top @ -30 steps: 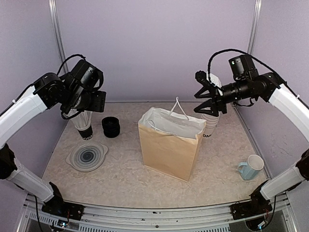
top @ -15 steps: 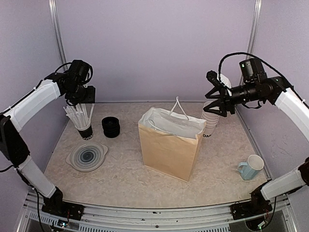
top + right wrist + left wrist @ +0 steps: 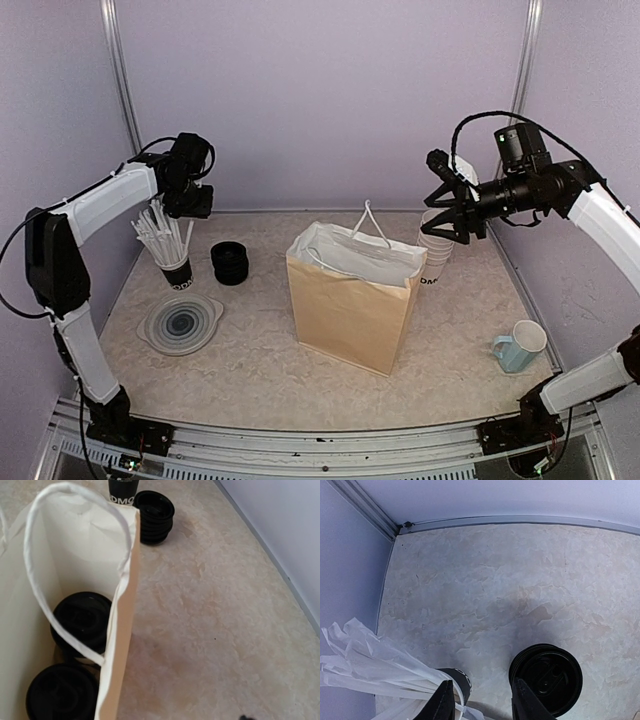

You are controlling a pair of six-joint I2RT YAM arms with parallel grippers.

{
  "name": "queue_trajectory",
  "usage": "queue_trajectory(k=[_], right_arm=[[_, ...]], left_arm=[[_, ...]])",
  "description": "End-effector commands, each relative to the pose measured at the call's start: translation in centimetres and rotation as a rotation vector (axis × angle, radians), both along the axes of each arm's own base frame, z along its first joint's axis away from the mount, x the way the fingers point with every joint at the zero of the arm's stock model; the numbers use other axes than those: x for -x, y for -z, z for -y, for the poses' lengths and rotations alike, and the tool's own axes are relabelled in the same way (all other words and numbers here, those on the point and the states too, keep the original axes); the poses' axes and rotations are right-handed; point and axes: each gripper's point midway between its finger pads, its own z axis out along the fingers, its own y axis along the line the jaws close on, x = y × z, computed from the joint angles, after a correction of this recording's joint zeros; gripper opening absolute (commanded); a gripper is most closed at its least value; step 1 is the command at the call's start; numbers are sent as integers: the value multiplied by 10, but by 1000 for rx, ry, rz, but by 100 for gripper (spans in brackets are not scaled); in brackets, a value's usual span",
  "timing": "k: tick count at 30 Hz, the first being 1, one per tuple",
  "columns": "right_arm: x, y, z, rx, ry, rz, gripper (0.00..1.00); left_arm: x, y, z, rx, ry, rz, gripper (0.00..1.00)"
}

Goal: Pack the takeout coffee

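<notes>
Two arms hang above the tabletop (image 3: 250, 375) in the top view. At back-left the left tool (image 3: 193, 203) is over the straw cup (image 3: 175, 265). A second ago it was nearer the camera; now the arm is stretched further back, elbow low at the left edge. On the other side the right tool (image 3: 447, 200) hovers over the stack of lidless cups (image 3: 436, 255), fingers spread and released, nothing in them. It has pulled slightly right since then. The paper bag (image 3: 345, 305), blue mug (image 3: 520, 347), black lid stack (image 3: 231, 262) and round grey dish (image 3: 180, 323) are unmoved. The bag's contents are hidden from here.

Left wrist view: fingers parted, closing, nothing between them. The black lid stack is below on the right. On the left is the straw cup with white wrapped straws (image 3: 365, 662).

Right wrist view: looks down into the open bag. Both takeout coffee cups (image 3: 82, 617) stand upright inside, black lids up, one right behind the other. The bag handle (image 3: 37, 545) arches over them. The lid stack and the base of the straw cup sit just beyond the bag. This tool's own fingers are barely in frame.
</notes>
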Motion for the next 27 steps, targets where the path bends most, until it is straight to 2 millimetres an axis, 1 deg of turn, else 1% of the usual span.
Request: queue_trajectory(k=[1, 4, 10, 13, 15, 18, 22, 24, 27], right_arm=[[-2, 1, 1, -10, 3, -6, 66], [-3, 3, 1, -9, 3, -10, 66], [-4, 4, -1, -11, -2, -15, 66], [-5, 4, -1, -11, -2, -15, 65], [-6, 4, -1, -10, -2, -16, 65], [-6, 4, -1, -11, -2, -15, 65], [-7, 0, -2, -11, 0, -10, 65], [-8, -1, -1, -8, 3, -6, 65], [-9, 1, -1, -1, 9, -5, 65]], left_arm=[[-10, -3, -5, -38, -10, 16, 32], [-8, -4, -4, -36, -4, 15, 22], [-2, -14, -7, -62, -16, 20, 8], [4, -25, -11, -89, -29, 32, 4], [7, -35, -12, -109, -38, 46, 2], [15, -58, -17, -129, -55, 76, 0], [27, -100, -13, -149, -56, 135, 0], [35, -125, -7, -144, -47, 174, 0], [47, -160, 10, -113, -10, 241, 0]])
